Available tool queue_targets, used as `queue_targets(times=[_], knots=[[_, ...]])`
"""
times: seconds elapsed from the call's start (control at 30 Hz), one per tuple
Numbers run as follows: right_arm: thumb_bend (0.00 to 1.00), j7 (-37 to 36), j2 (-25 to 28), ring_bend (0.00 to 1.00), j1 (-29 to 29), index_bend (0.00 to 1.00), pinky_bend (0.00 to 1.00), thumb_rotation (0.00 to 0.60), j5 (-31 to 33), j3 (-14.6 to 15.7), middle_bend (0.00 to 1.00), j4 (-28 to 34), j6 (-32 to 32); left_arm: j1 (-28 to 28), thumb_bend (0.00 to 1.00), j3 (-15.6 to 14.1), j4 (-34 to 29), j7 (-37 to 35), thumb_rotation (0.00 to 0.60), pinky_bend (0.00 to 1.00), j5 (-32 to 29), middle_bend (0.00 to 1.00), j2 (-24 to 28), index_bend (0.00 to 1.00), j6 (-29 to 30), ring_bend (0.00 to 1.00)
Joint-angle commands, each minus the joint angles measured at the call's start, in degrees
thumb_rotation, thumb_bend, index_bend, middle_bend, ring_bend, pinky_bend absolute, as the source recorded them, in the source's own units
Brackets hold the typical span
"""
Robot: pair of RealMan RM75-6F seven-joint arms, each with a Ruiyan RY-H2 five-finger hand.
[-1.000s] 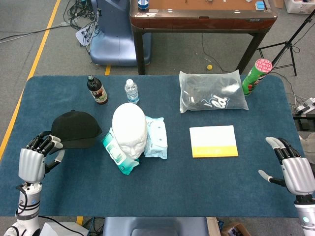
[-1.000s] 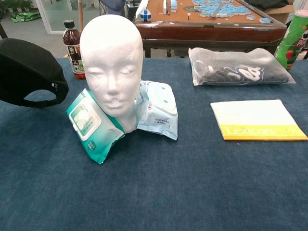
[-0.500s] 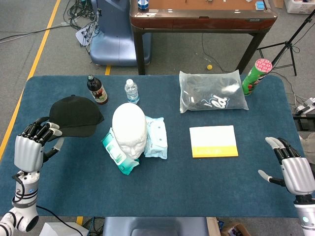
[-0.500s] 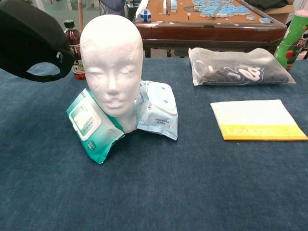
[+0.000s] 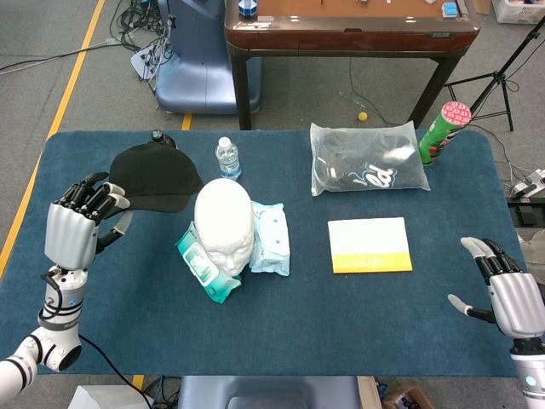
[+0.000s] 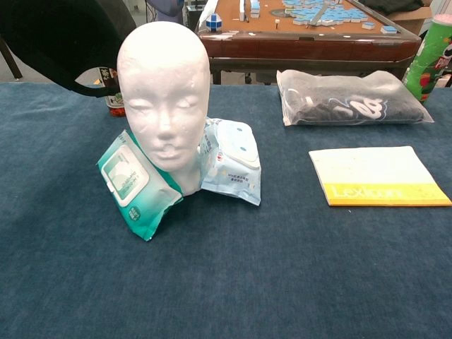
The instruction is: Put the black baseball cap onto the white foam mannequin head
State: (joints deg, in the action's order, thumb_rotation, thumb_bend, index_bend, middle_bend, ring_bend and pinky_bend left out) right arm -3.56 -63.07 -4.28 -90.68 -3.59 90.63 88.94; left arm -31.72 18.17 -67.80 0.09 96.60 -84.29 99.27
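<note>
- Nearest the robot, the right hand (image 5: 511,294) sits at the bottom right corner of the blue table (image 5: 298,324), fingers spread a bit and holding nothing. It's nowhere near anything else.
- Over on the other side, the left hand (image 5: 75,228) is raised with its fingers at the edge of the black baseball cap (image 5: 155,176), gripping it. The contact spot can be made out from the head view, with the fingertips visible at the cap's left edge.
- The cap is up off the table, just left of and slightly behind the white foam mannequin head (image 5: 224,223). In the chest view the cap (image 6: 60,39) fills the top left corner and its edge overlaps the mannequin head (image 6: 164,92) at about crown height, not on it yet.
- The mannequin head stands upright, face toward the robot, propped between a green wet wipes pack (image 6: 134,183) on its left and a light blue wet wipes pack (image 6: 232,161) on its right, both leaning against its neck.
- Right of centre lies a white and yellow book (image 5: 370,245), flat and on its own.
- Further back, a dark drink bottle (image 6: 108,88) is mostly hidden behind the cap, and a small water bottle (image 5: 226,158) stands just behind the mannequin.
- A clear plastic bag of dark clothing (image 5: 366,162) lies at the far right, with a green chip can (image 5: 443,129) just beside its right end, tilted.
</note>
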Motion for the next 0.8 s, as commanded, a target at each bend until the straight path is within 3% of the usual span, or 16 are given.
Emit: queue_targets(times=[0.03, 0.53, 0.8], knots=[[0.00, -0.2, 0.1, 0.12, 0.0, 0.13, 0.30, 0.600, 0.0, 0.0, 0.18, 0.0, 0.1, -1.8, 0.38, 1.0, -0.9, 1.0, 0.600, 0.49, -0.5, 0.51, -0.1, 0.84, -1.5, 0.30], [0.00, -1.0, 0.4, 0.12, 0.1, 0.13, 0.30, 0.600, -0.1, 0.0, 0.18, -0.1, 0.2, -9.1, 0.38, 3.0, -7.4, 7.1, 0.600, 0.49, -0.7, 0.51, -2.2, 0.84, -5.8, 0.30], [0.00, -1.6, 0.6, 0.12, 0.2, 0.13, 0.30, 0.600, -0.4, 0.1, 0.18, -0.1, 0.5, -9.9, 0.38, 0.5, -9.9, 10.0, 0.600, 0.49, 1.0, 0.51, -4.9, 0.85, -5.8, 0.30]])
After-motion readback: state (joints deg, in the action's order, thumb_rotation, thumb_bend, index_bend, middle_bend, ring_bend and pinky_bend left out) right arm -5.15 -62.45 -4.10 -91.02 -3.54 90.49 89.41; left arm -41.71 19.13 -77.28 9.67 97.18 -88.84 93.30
